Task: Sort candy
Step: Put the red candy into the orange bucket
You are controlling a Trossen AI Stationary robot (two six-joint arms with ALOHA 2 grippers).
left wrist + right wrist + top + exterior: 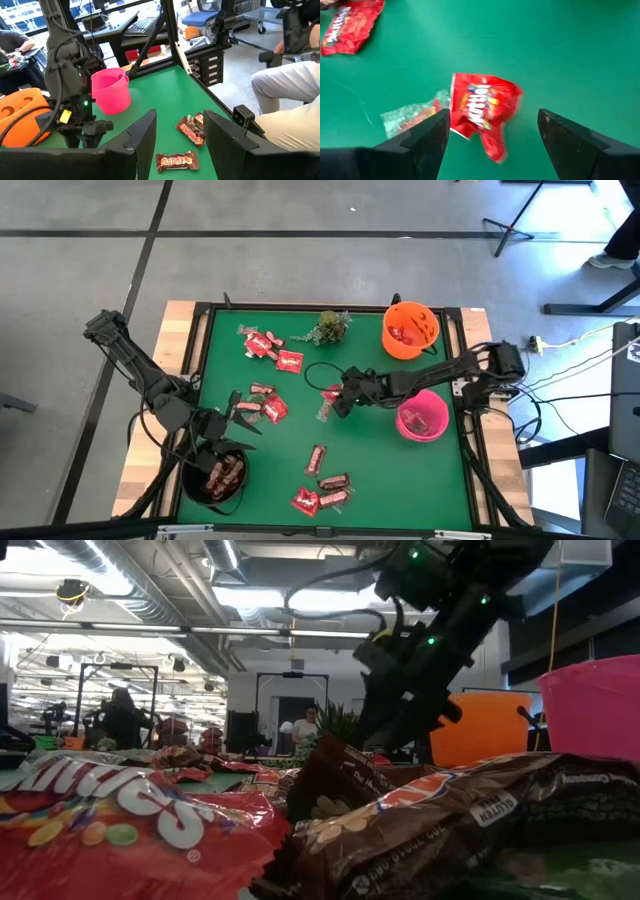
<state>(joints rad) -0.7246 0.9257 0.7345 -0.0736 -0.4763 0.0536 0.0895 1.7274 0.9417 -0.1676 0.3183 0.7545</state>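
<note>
Candy lies scattered on the green table (pixel 400 470): red packets (pixel 268 348) toward the far left, brown bars (pixel 318 460) and a red packet (pixel 305 502) near the front edge. My right gripper (pixel 335 402) is open and hovers above a red packet (pixel 482 107), one finger on either side of it. A clear-wrapped sweet (pixel 410 117) lies beside that packet. My left gripper (pixel 245 418) is open beside the black bowl (pixel 190 480), which holds brown bars (pixel 225 473). Its wrist view looks past the open left gripper (pixel 180 117) at three brown bars (pixel 192 131).
An orange bowl (pixel 410 330) with red packets stands at the far right, and a pink bowl (pixel 422 418) sits under the right arm. A green plant sprig (pixel 330 327) lies at the far edge. A raised black frame rims the table. A person's legs (pixel 285 100) show beyond the table.
</note>
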